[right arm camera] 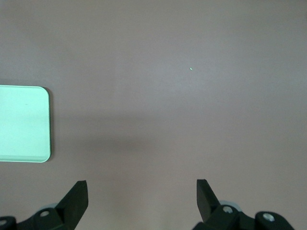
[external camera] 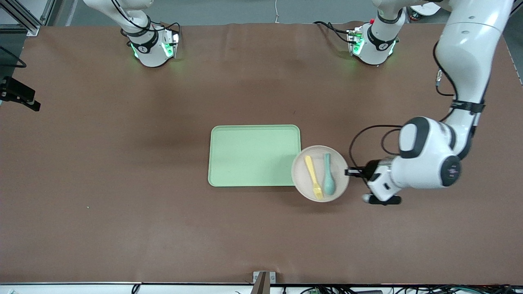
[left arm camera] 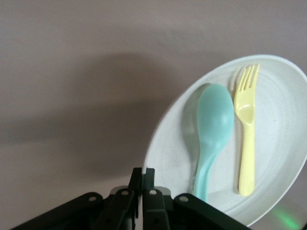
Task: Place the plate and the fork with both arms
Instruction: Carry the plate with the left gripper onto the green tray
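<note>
Gripping the rim of the plate with fingers pressed together on it, the left hand holds it well above the table, pointing mostly down. I judge the carry onto the tray comes next, kept level so the fork and spoon stay put. Over bare surface, the right hand waits, fingers apart.

Tray bare; plate overlaps its edge.

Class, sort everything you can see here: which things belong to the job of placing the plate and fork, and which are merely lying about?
Job: plate, fork lying on it, green tray, left gripper shut on the plate's rim, right gripper open, waiting.
Lying about: teal spoon on the plate.
</note>
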